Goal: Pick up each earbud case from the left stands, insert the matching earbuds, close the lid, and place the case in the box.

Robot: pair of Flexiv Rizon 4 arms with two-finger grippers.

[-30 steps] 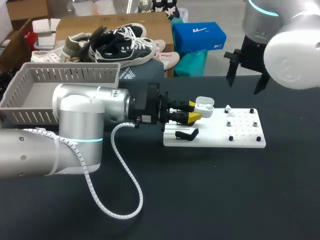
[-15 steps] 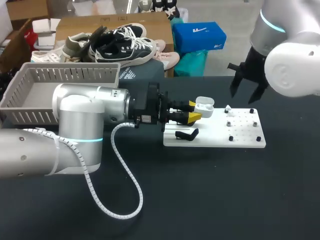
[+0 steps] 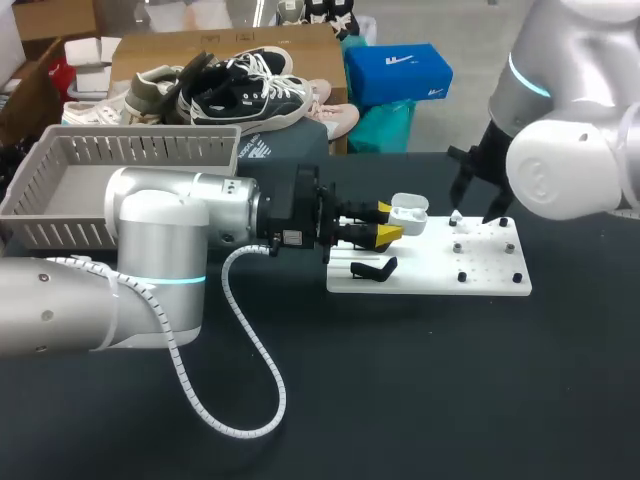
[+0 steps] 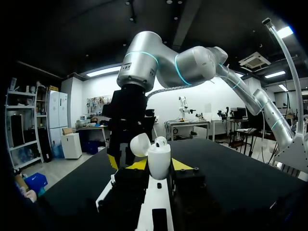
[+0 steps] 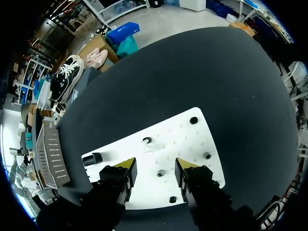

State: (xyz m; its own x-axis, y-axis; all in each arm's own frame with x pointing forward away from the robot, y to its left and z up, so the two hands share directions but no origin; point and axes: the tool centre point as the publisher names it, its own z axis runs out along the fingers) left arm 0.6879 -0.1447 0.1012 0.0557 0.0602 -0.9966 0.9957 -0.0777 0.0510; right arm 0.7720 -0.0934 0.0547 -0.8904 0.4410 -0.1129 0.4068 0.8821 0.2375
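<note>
Steadiness matters: my left fingers [image 3: 384,235] grip the open earbud case [image 3: 410,213] while my wide right fingers [image 5: 124,165] should descend squarely around the earbud [image 3: 455,216].

I see glossy white plastic on the case [image 3: 411,215], a smooth matt white board [image 3: 430,272], a matt black surface [image 3: 420,400] and a grey plastic basket [image 3: 140,150].

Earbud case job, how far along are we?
Done: the left gripper holds the earbud case, lid open. In hand: the right gripper hangs open above the white board. Left: seating earbuds, closing the lid, placing the case in the grey basket, which holds none yet.
</note>
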